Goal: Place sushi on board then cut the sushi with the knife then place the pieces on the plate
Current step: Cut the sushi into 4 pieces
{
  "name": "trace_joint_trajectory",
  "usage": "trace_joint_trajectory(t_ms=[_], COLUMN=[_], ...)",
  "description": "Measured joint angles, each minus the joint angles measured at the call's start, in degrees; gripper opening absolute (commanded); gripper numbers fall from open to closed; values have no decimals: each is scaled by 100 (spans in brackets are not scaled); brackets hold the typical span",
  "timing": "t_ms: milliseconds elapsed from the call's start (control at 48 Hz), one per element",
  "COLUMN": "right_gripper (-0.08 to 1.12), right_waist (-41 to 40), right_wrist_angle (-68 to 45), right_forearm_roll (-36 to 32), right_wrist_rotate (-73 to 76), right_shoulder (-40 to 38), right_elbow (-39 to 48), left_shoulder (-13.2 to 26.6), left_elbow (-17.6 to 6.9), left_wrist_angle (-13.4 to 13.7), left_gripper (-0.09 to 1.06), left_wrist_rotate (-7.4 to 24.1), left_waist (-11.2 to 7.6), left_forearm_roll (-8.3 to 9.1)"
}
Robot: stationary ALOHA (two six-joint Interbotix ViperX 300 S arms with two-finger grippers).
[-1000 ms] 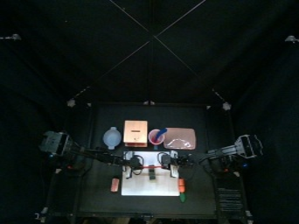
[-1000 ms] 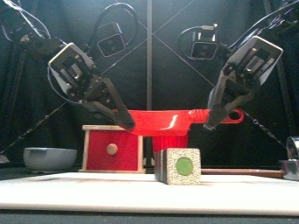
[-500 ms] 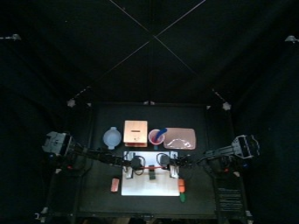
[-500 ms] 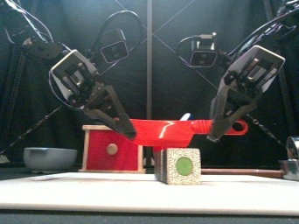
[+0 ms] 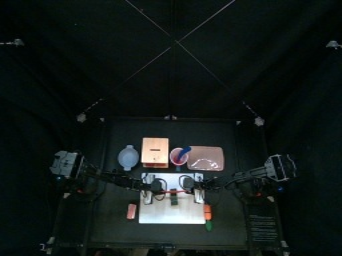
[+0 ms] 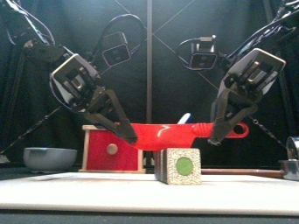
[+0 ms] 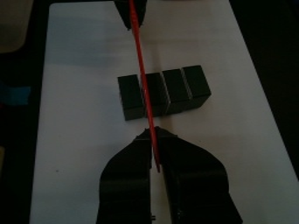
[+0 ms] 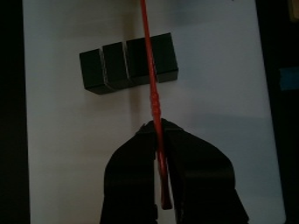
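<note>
A dark green sushi roll [image 6: 179, 164] of several joined blocks lies on the white cutting board [image 6: 82, 188], its green-centred end facing the front. A red toy knife [image 6: 170, 132] is held level just above it, apart from it. My left gripper [image 6: 118, 136] is shut on one end and my right gripper [image 6: 215, 133] on the handle end. In the left wrist view the blade [image 7: 142, 83] crosses the roll [image 7: 176, 90] over its first block seam. The right wrist view shows the same blade [image 8: 149, 66] over the roll [image 8: 117, 66].
Behind the board stand the wooden box [image 6: 114, 149] with its red drawer front, the blue-grey bowl [image 6: 49, 157] at the left and the pink tray [image 5: 207, 156] at the back right. Small orange toys [image 5: 131, 210] lie beside the board [image 5: 174, 212].
Both grippers have come down together, lowering the red knife from well above the roll to just over its top. The roll has not moved.
</note>
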Motion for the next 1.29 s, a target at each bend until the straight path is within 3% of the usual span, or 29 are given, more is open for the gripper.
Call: trace_joint_trajectory(t_ms=[833, 1062, 1292], right_gripper=[31, 31, 31], right_waist=[-114, -114, -114], right_wrist_angle=[62, 62, 62], right_forearm_roll=[-26, 0, 26], right_wrist_rotate=[-9, -9, -18], right_shoulder=[105, 369, 650], right_elbow=[0, 0, -44], left_shoulder=[114, 308, 492], left_elbow=[-18, -35, -149], left_wrist_angle=[0, -18, 220], left_gripper=[43, 43, 43], left_wrist_rotate=[9, 18, 26], left_waist=[62, 70, 114], left_forearm_roll=[0, 0, -9])
